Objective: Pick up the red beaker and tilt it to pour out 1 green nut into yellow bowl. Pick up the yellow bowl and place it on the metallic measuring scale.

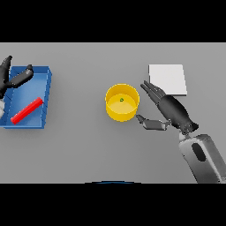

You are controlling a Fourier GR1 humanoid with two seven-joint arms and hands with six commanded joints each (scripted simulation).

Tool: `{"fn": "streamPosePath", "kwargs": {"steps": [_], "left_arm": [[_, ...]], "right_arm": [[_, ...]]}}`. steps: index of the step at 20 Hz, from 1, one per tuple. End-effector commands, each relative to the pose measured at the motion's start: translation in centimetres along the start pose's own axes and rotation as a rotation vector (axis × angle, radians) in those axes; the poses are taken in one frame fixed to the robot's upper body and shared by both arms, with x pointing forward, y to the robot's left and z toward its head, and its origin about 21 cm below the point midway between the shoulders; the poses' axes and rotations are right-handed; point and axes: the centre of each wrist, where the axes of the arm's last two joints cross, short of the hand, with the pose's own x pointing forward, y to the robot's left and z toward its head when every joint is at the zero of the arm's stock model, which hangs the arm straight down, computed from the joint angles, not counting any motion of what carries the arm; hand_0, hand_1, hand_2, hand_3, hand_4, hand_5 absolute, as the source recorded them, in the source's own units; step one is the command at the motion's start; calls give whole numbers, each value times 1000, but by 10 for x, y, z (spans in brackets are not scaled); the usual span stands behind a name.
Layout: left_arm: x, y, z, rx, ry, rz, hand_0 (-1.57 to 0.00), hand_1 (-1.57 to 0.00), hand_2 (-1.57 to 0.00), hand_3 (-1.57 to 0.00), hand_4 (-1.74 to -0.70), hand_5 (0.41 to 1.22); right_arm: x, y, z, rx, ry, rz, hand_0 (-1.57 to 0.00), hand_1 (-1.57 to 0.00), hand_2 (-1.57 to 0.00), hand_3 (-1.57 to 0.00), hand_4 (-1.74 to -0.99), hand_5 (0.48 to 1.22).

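I read this as a lab bench: plain grey table (pixel 88 145), flat square metallic weighing scale (pixel 167 79) at two o'clock, open blue plastic tray (pixel 46 95) at nine o'clock.

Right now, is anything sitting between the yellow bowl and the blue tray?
No. In the head view, only bare grey table separates the yellow bowl from the blue tray.

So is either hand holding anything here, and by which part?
Nothing is held. The right hand is open beside the yellow bowl, apart from it; the green nut lies inside. The left hand is open over the blue tray.
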Motion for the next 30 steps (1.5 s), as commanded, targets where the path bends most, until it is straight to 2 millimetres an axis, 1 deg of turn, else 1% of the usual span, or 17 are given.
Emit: {"fn": "streamPosePath", "kwargs": {"steps": [1, 3, 4, 5, 6, 7, 9, 13, 16, 18, 20, 21, 24, 25, 28, 29, 30], "left_arm": [[4, 1, 0, 4, -1, -8, -3, -2, -2, -2, -795, 708], [1, 0, -1, 0, 4, -6, -1, -1, -1, -1, -793, 716], [2, 0, 0, -2, 0, -6, -1, 0, 0, 0, -794, 719], [0, 0, 0, -2, -2, -2, 0, 0, 0, 0, -795, 721], [3, 0, 1, -3, -6, -6, 0, 0, 0, 0, -797, 722], [4, 0, 3, -2, -12, -9, 0, 0, 0, 0, -797, 723], [3, -2, 2, -10, -5, -11, 0, 1, 1, 1, -799, 721], [0, 0, 3, 1, -4, -16, 1, 1, 1, 1, -796, 716], [4, 1, 1, 1, -6, -14, 1, 1, 1, 1, -794, 723], [-1, 1, -1, -3, -2, -19, 1, 1, 1, 1, -795, 729], [7, 4, -3, 2, -16, -25, 1, 1, 1, 1, -796, 733], [6, 4, -3, 4, -13, -26, 1, 1, 1, 1, -795, 734], [3, 3, -3, -4, -2, -21, 1, 1, 1, 1, -798, 735], [4, 4, -2, 2, -5, -21, 1, 1, 1, 1, -799, 737], [1, 3, -2, -2, -9, -26, 1, 1, 1, 1, -797, 735], [4, 4, -2, 0, -10, -27, 1, 1, 1, 1, -795, 732], [0, 3, -1, -4, -13, -27, 1, 1, 1, 1, -793, 731]], "right_arm": [[-1, -2, -4, 45, -13, 59, 1, 1, 1, 1, -1278, 669], [7, -7, -19, 117, -59, 169, 1, 1, 1, 1, -1276, 666], [8, -4, -25, 156, -77, 202, 1, 1, 1, 1, -1270, 664], [10, -7, -30, 183, -93, 226, 1, 1, 1, 1, -1269, 662], [13, -5, -36, 211, -102, 240, 1, 1, 1, 1, -1271, 658], [12, -9, -40, 234, -111, 261, 1, 1, 1, 1, -1273, 656], [18, -5, -48, 285, -146, 280, 1, 1, 1, 1, -1274, 662], [18, -5, -67, 387, -163, 352, 1, 1, 1, 1, -1261, 685], [21, 4, -81, 452, -177, 362, 1, 1, 1, 1, -1246, 686], [17, 7, -85, 485, -171, 368, 1, 1, 1, 1, -1243, 682], [22, 12, -92, 520, -174, 378, 1, 1, 1, 1, -1260, 679], [21, 10, -94, 540, -170, 390, 1, 1, 1, 1, -1270, 678], [20, 20, -94, 592, -158, 411, 1, 1, 1, 1, -1295, 671], [19, 18, -93, 602, -155, 414, 1, 1, 1, 1, -1300, 671], [21, 23, -99, 633, -132, 460, 1, 1, 1, 1, -1307, 690], [19, 24, -101, 641, -121, 470, 1, 1, 1, 1, -1304, 703], [24, 25, -103, 646, -132, 464, 1, 1, 1, 1, -1304, 713]]}}
